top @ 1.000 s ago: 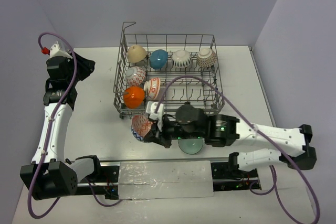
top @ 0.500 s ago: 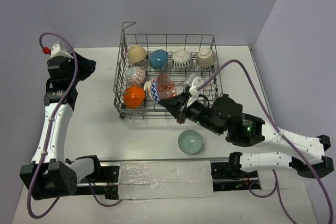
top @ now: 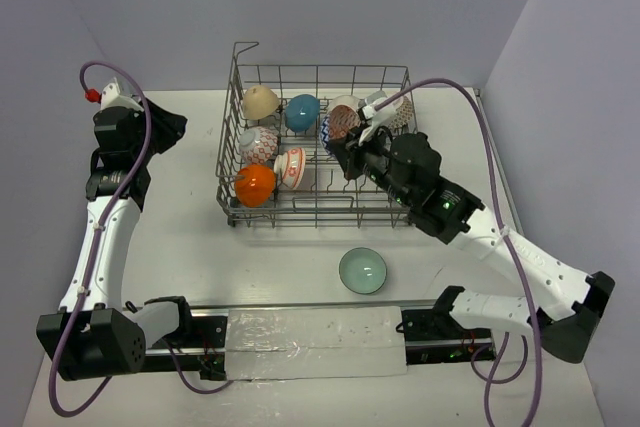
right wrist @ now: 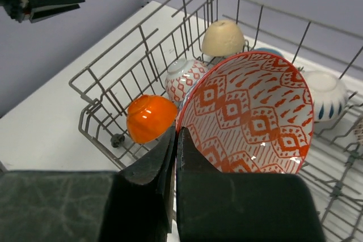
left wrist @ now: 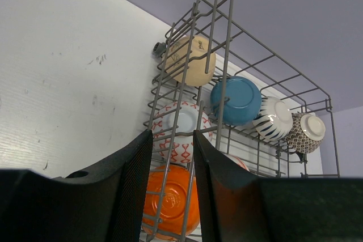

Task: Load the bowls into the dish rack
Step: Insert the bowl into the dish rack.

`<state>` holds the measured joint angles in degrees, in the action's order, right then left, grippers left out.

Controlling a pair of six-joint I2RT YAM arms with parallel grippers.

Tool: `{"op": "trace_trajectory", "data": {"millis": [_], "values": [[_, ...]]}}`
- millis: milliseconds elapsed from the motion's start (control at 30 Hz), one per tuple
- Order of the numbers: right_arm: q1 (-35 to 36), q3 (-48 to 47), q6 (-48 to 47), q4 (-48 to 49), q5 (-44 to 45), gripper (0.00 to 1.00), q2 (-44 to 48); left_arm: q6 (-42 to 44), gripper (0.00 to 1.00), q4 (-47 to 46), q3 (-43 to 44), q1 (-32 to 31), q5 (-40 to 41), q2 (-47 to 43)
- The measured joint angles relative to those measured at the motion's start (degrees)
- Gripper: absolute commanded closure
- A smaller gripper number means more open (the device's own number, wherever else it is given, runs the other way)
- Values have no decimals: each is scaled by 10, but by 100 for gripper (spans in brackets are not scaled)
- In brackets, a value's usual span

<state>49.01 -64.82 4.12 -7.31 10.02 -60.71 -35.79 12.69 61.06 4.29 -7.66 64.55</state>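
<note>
My right gripper is shut on the rim of an orange-red patterned bowl and holds it tilted above the middle of the grey wire dish rack. In the right wrist view the closed gripper pinches the bowl's edge. In the rack stand a tan bowl, a teal-blue bowl, a white striped bowl that is partly hidden, a brown patterned bowl, two red-white bowls and a plain orange bowl. A pale green bowl sits on the table. My left gripper is open and empty, left of the rack.
The rack's tall wire sides stand close in front of the left gripper. A black rail with a foil-covered strip runs along the near table edge. Purple walls close in the table at the back and right.
My right gripper already held the orange-red patterned bowl at the front edge of the rack and carried it up and back over the rack's middle. The left arm has barely moved.
</note>
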Motion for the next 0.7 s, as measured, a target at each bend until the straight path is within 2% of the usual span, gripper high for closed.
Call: {"op": "trace_trajectory", "data": {"millis": [333,700], "values": [[-156,76,121,76,-205,100,-38,0,60,0,0,-1,0,1],[-210,131,230,203,-341,100,-83,0,60,0,0,-4,0,1]]}}
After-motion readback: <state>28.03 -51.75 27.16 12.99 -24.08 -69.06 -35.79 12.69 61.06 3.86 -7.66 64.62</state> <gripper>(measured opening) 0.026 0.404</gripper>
